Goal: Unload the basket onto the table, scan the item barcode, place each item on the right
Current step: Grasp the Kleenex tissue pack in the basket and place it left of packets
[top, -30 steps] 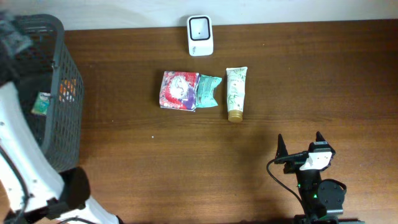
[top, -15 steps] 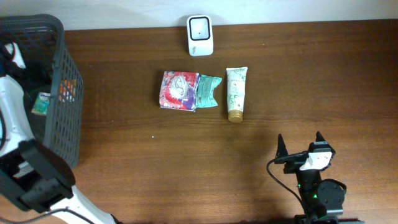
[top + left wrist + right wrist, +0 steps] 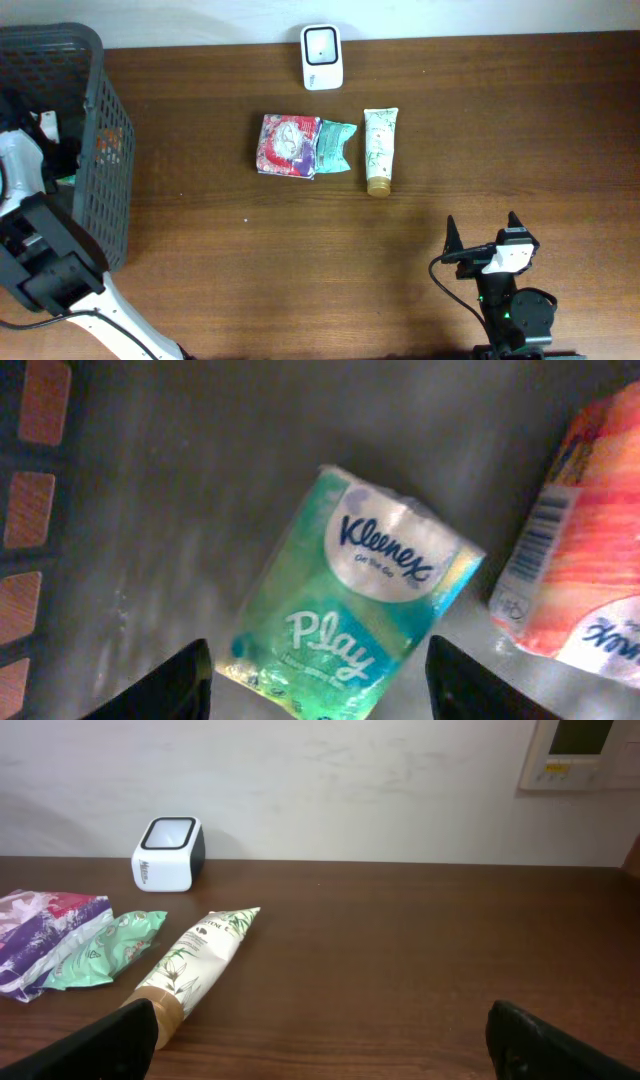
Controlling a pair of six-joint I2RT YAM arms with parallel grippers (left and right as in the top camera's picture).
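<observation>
Green-and-white glossy film wraps the Kleenex pack [image 3: 350, 600], a soft squarish pillow lying tilted on the basket [image 3: 180, 490] floor, centre of left wrist view. Left gripper [image 3: 320, 685] hangs over it w/ jaws spread, the pack's lower end btwn the two dark tips at bottom of frame, no clamp visible. Orange crinkly pack [image 3: 590, 550] w/ barcode sits just beside it at right edge. Basket = dark grid mesh, far left of overhead. Right gripper [image 3: 482, 232], lower right overhead, jaws wide apart, nothing held. White boxy scanner [image 3: 322, 43] top centre.
</observation>
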